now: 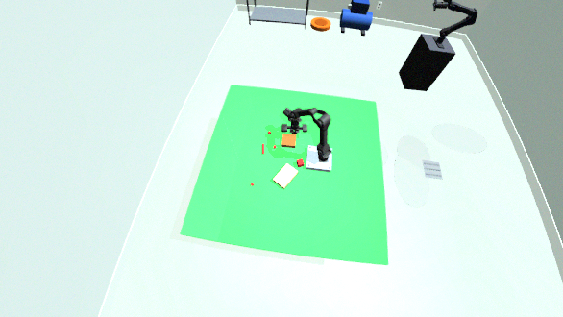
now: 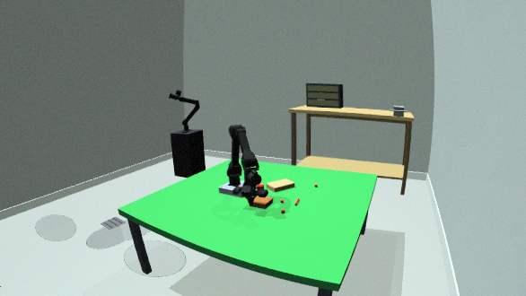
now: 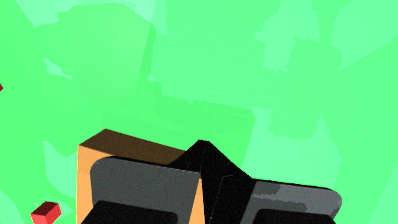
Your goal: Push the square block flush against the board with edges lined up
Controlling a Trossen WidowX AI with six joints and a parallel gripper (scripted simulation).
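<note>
The orange square block point(image 1: 288, 140) point(image 2: 263, 202) point(image 3: 84, 185) lies flat on the green table. The pale tan board point(image 1: 285, 176) point(image 2: 280, 185) lies flat, turned at an angle to the block. A wide gap separates the two. My gripper point(image 1: 294, 132) point(image 2: 251, 204) point(image 3: 202, 145) is shut with nothing between its fingers. Its tips are low, at the block's side facing away from the board, against it or very near. The exact contact is hidden by the fingers in the wrist view.
A red cube point(image 1: 300, 163) point(image 2: 260, 187) sits between the board and the arm's pale base plate point(image 1: 313, 165) point(image 2: 224, 190). A red stick point(image 1: 263, 149) point(image 2: 297, 202) and several tiny red pieces point(image 1: 269, 133) point(image 2: 283, 211) lie beside the block. Another tiny red piece point(image 1: 252, 184) point(image 2: 316, 185) lies beyond the board.
</note>
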